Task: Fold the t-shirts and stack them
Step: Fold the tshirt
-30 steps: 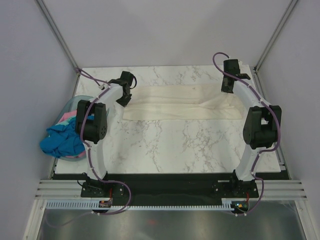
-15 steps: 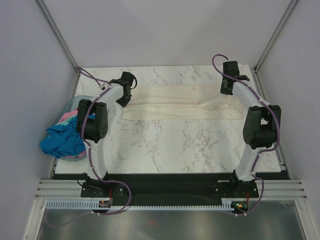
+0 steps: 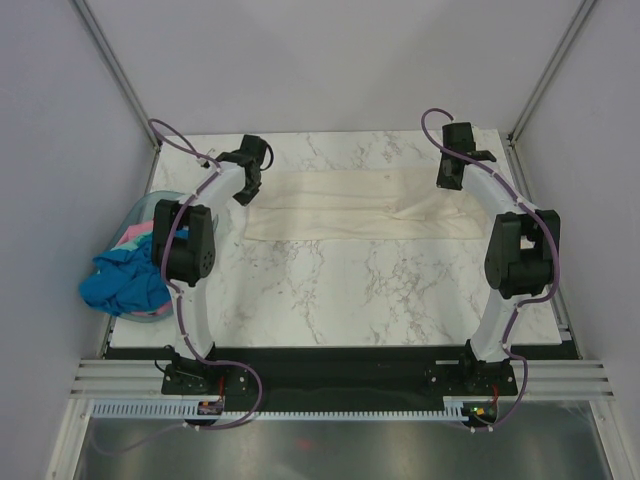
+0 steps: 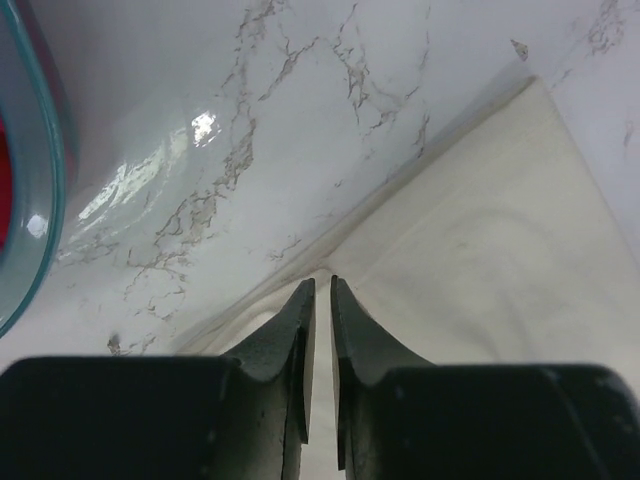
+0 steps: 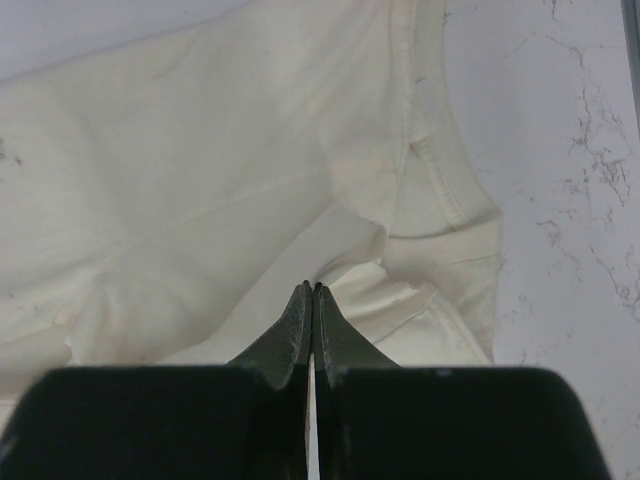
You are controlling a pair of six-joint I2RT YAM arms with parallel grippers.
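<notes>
I am working in what is looking like a robotics lab test cell rather than a home. Plain pale walls [image 3: 330, 60] are closing me in at the back and both sides, with bare aluminium posts [image 3: 112, 65] running up the corners. My two arms [image 3: 190, 300] are sitting bolted to a black base plate [image 3: 340, 362] at the near edge of a marble-patterned table [image 3: 340, 290], and aluminium rails [image 3: 120, 378] and a slotted cable duct [image 3: 340, 408] are running across in front of it. Purple cables [image 3: 424, 122] are looping openly along my links. Only two homely things are showing: a cream-white t-shirt [image 3: 340, 200] lying on the table and a pale blue basket [image 3: 140, 212] of coloured clothes at its left side
</notes>
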